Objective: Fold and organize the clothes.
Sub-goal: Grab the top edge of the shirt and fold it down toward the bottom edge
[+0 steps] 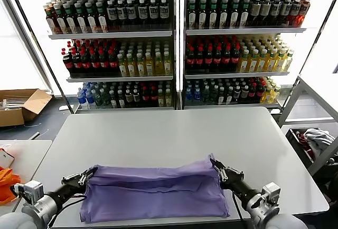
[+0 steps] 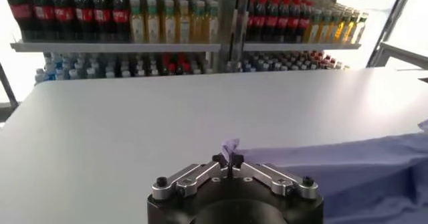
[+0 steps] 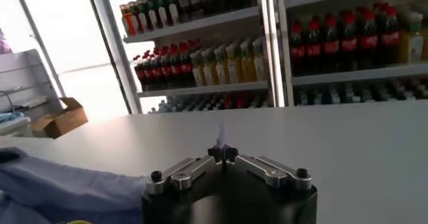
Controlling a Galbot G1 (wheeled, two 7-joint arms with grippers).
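A lavender T-shirt (image 1: pixel 153 192) lies folded lengthwise near the front edge of the white table (image 1: pixel 169 128), plain side showing. My left gripper (image 1: pixel 91 173) is shut on the shirt's far left corner, and a tuft of fabric (image 2: pixel 229 145) sticks out between its fingertips in the left wrist view. My right gripper (image 1: pixel 216 166) is shut on the far right corner; a thin wisp of fabric (image 3: pixel 220 137) shows between its tips. Both corners are held slightly raised, and the cloth (image 2: pixel 348 168) spreads away from the left gripper (image 2: pixel 229 163).
Shelves of bottled drinks (image 1: pixel 174 44) stand behind the table. A cardboard box (image 1: pixel 21 106) lies on the floor at the left, an orange item (image 1: pixel 6 181) on a side table, and a black crate with clothes (image 1: pixel 317 144) at the right.
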